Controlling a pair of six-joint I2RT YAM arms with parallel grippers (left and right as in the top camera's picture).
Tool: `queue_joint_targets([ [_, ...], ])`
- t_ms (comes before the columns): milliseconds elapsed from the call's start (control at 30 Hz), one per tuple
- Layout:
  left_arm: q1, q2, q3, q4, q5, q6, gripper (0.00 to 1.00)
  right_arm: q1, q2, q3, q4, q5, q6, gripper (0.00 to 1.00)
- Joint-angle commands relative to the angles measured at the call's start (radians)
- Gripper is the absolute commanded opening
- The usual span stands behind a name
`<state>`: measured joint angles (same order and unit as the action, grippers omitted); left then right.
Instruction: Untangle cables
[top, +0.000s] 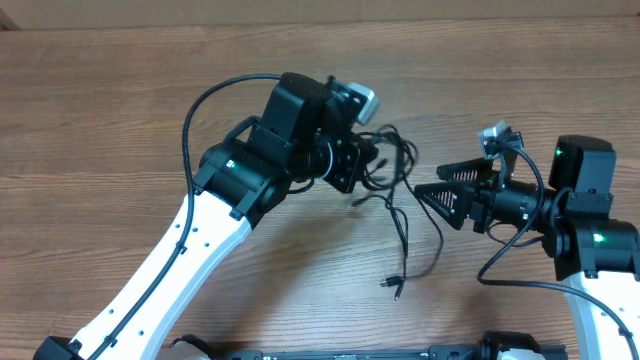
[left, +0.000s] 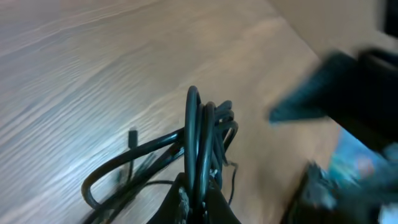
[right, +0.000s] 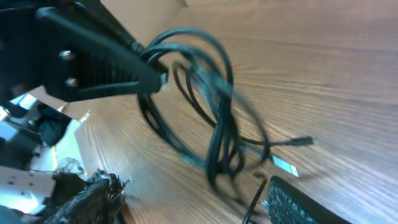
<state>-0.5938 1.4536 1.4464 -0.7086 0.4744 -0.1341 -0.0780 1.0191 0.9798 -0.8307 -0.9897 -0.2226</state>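
While the left gripper (top: 368, 165) clamps the knotted cables (top: 398, 185) at mid-table, the right gripper (top: 430, 182) stands wide open just right of them; plug ends (top: 392, 285) trail nearer, and untangling looks barely begun.

The thin black flexible cables (top: 392, 165) form a tangled bunch of narrow loops, pinched in the closed fingers of the left gripper (top: 362, 165). Seen from that gripper's wrist, the loops (left: 198, 134) rise upright out of the fingers with several strands pressed side by side. One wider loop sags out to the side of the gripper. The right wrist view shows the same loops (right: 217, 124) crossing one another, partly blurred. Loose strands trail in curves from the bunch and end in small plug ends (top: 393, 286), one silver-tipped (right: 285, 166). These hang in the air, some close to the left gripper.
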Motion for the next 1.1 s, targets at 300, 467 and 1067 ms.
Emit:
queue_joint_targets([
  [300,-0.003,-0.014,0.008,0.009,0.364,0.269,0.04,-0.001,-0.009,0.003,0.016,0.002,-0.101,0.38],
  [467,-0.002,-0.014,0.008,0.026,0.131,0.057,0.04,-0.001,-0.009,0.003,0.005,0.002,-0.100,0.04],
  [1067,0.000,-0.014,0.008,0.023,-0.405,-0.685,0.04,-0.001,-0.009,0.003,-0.044,0.015,-0.100,0.32],
])
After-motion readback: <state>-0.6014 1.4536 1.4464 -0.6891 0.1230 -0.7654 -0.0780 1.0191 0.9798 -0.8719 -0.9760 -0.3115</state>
